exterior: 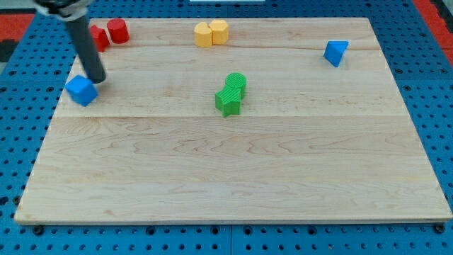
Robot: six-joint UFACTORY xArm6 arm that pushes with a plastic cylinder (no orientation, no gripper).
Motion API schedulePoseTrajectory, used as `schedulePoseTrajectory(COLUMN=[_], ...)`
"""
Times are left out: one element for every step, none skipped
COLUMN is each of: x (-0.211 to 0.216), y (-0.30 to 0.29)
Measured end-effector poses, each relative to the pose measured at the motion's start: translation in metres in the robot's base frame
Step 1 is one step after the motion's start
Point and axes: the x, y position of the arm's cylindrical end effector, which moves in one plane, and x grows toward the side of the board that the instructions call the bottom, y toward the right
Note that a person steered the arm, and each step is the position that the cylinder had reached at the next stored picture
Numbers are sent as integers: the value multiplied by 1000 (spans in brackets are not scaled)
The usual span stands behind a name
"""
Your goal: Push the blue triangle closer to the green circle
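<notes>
The blue triangle [336, 52] lies near the view's top right on the wooden board [233, 177]. The green circle [236, 83] sits near the board's middle, touching a green star-shaped block [228, 100] just below it. My tip [97, 78] is at the view's far left, touching the upper right edge of a blue cube [81, 90]. The tip is far from both the blue triangle and the green circle.
Two red blocks [109, 33] sit at the top left, one partly hidden behind the rod. Two yellow blocks [211, 32] sit together at the top middle. The board's left edge is close to the blue cube.
</notes>
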Motion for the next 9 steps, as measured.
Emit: schedulePoseTrajectory(x=[-7,-56,-83,-103,-102,-80,-51,-57,-97], y=[91,190,286,385,444,512,493,424,409])
